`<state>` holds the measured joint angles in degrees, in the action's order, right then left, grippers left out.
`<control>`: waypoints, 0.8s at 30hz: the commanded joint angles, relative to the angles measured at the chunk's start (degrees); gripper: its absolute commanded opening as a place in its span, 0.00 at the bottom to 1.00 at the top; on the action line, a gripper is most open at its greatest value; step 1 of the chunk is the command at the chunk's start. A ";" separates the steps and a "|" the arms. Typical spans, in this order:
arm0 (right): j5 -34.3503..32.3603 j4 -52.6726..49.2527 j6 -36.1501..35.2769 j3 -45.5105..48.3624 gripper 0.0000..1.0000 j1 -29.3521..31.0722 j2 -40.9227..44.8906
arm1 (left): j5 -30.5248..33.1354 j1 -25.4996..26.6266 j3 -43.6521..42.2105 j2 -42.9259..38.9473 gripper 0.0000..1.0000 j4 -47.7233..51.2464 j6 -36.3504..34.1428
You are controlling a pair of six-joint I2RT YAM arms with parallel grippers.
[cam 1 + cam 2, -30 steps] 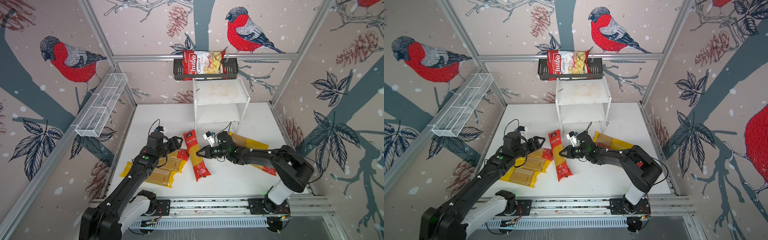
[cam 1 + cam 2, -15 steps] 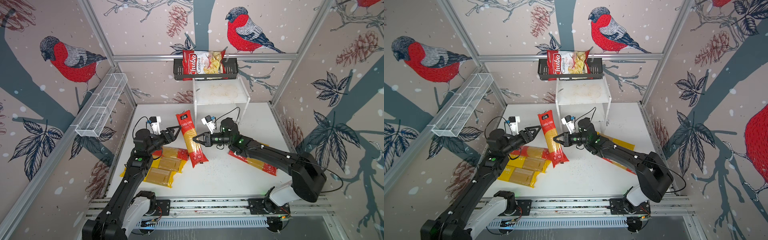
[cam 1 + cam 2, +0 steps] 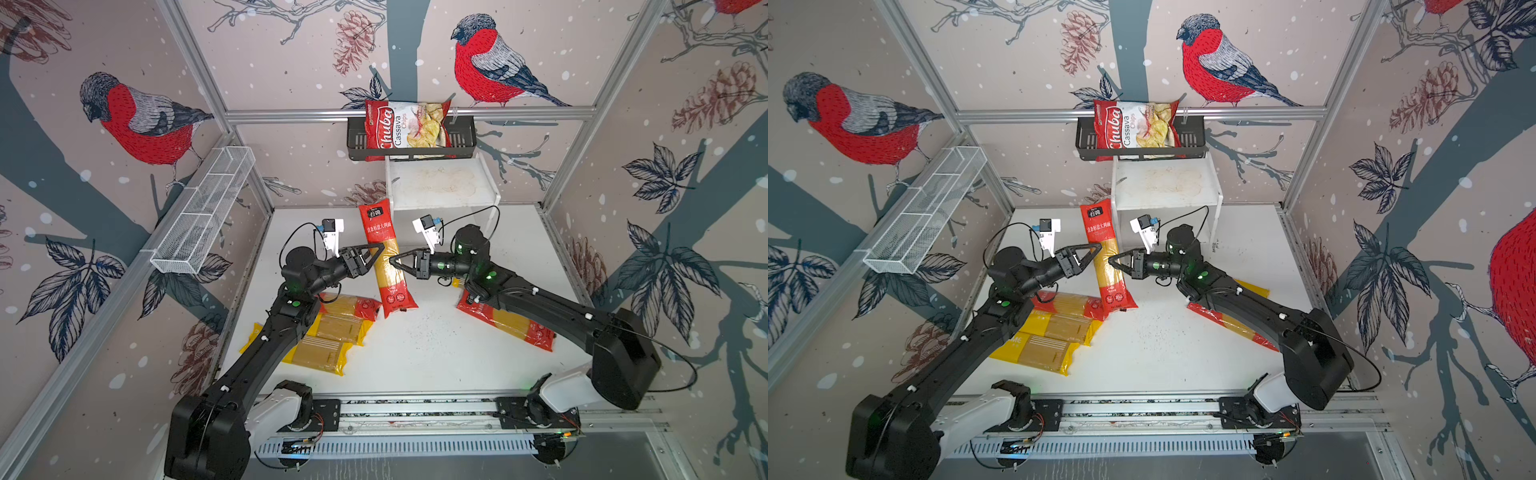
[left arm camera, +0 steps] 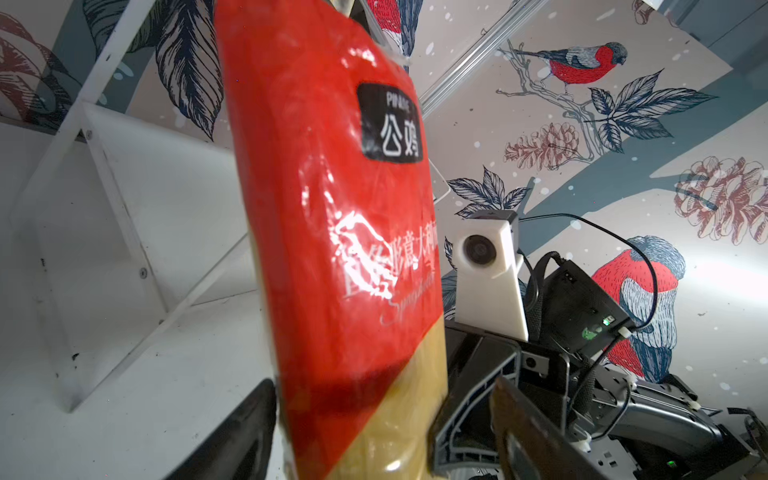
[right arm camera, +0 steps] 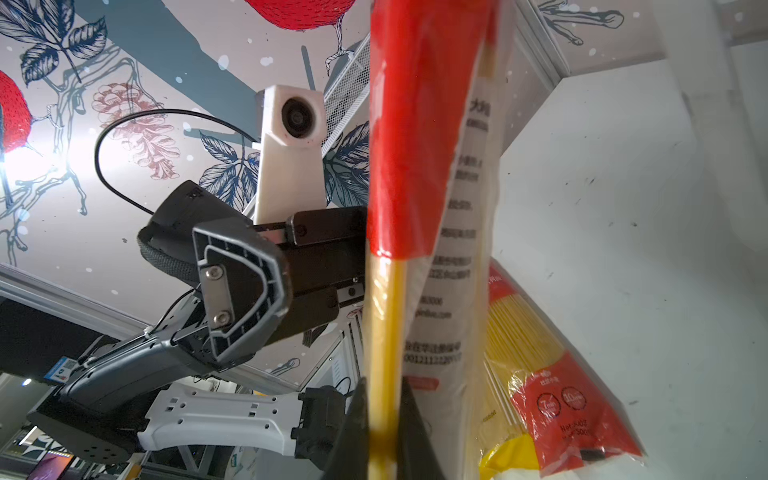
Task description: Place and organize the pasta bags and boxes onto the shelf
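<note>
A: Where do we find the pack in play?

B: We see a red-ended pack (image 3: 385, 282) standing almost upright over the middle of the desk (image 3: 436, 357). Its black-label end is uppermost and pasta shows through its clear middle. Whether its lower end touches the desk we cannot tell.

A: And what do we have on it?

B: The right fingers (image 3: 394, 262) come in from 3 o'clock and are pinched together on the pack's edge at mid-length. In the right wrist view that thin edge runs down between them. The left fingers (image 3: 373, 255) reach in from 9 o'clock and stand wide. The left wrist view shows the pack between them with a gap on one side, so we see no grip there.

A: What lies around it?

B: At 12 o'clock we have the shelf (image 3: 442, 189), its top board stained, and the pack's upper end sits just beside its near left leg. Above it a chips bag (image 3: 405, 129) sits in a black basket (image 3: 463, 139). At 8 o'clock, under the left arm, yellow packs (image 3: 324, 353) lie flat side by side, with a second red-ended pack (image 3: 353, 303) touching them. At 4 o'clock a third red-ended pack (image 3: 515, 330) lies partly under the right arm. A wire basket (image 3: 203, 216) hangs on the wall at 10 o'clock.
</note>
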<state>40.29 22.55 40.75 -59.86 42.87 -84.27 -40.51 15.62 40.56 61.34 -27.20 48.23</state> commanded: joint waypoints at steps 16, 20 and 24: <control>5.71 13.23 2.33 0.77 0.04 -2.38 2.44 | -6.28 1.71 7.50 9.41 0.73 -7.20 -2.38; 5.49 14.59 3.25 2.22 0.04 -3.51 2.88 | -6.77 2.66 8.04 10.49 0.62 -8.56 -1.31; 5.67 16.82 5.46 3.59 0.06 -4.11 2.79 | -6.77 2.93 8.82 10.90 0.56 -9.80 -0.25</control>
<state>45.17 29.32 44.18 -56.45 38.89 -82.11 -46.33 18.24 48.36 72.12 -31.86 46.83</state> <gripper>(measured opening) 0.100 0.565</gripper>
